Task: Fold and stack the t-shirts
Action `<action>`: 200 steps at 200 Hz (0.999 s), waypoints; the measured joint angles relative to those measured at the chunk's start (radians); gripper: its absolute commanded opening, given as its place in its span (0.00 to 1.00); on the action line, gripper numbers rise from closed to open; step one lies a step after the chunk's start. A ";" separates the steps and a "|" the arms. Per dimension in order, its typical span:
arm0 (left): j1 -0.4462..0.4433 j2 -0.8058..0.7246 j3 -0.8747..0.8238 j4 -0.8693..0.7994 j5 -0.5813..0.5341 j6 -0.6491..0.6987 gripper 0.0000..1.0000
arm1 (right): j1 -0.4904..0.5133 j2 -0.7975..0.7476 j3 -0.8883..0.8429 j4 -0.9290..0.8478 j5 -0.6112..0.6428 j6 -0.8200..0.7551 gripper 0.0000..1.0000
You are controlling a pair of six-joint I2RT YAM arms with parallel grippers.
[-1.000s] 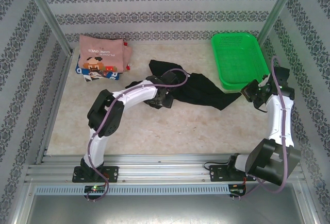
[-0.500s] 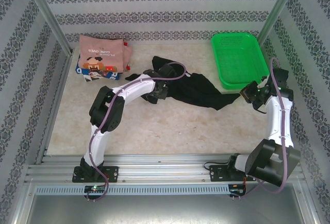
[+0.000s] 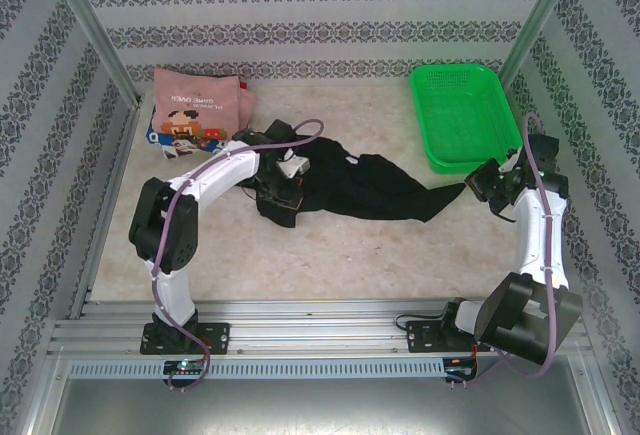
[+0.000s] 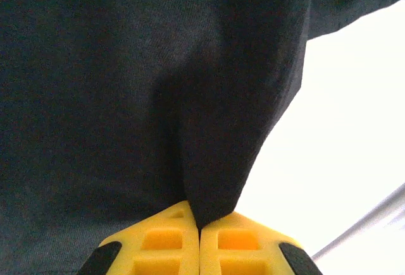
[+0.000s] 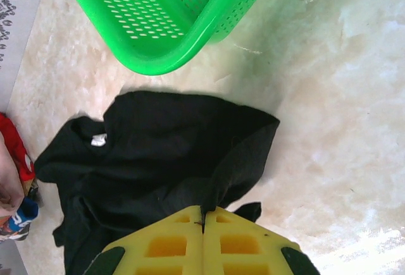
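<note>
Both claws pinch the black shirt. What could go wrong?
The left gripper and right gripper each pinch just a small fold of the plain black cloth t-shirt, so pulling might slip it free. It lies crumpled, so folding may go crooked. The green plastic mesh basket sits close and might get bumped.

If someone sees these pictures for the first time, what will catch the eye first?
The black shirt stretched across the middle, pinched by the left claw at one end and the right claw at the other. Next, the bright green basket at the far right.
</note>
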 measured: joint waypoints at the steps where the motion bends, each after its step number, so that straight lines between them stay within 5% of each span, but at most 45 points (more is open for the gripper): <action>1: 0.001 0.005 0.000 -0.006 0.003 0.005 0.04 | 0.000 0.000 0.000 0.000 0.000 0.000 0.00; 56: -0.012 0.179 0.022 -0.096 -0.012 0.103 0.12 | 0.014 0.000 0.000 0.003 -0.003 0.003 0.00; 82: -0.013 0.204 0.088 -0.106 -0.073 0.123 0.46 | 0.021 0.002 0.000 0.003 -0.003 0.003 0.00; 121: -0.013 0.188 0.108 -0.079 -0.136 0.101 0.62 | 0.034 0.023 0.010 0.003 -0.003 0.003 0.00; 160: -0.019 -0.028 -0.038 -0.008 -0.142 0.012 0.73 | 0.040 0.047 0.016 0.008 -0.003 0.002 0.00; 200: -0.019 -0.401 -0.355 0.154 -0.111 -0.265 0.78 | 0.047 0.060 0.016 0.020 -0.012 0.002 0.00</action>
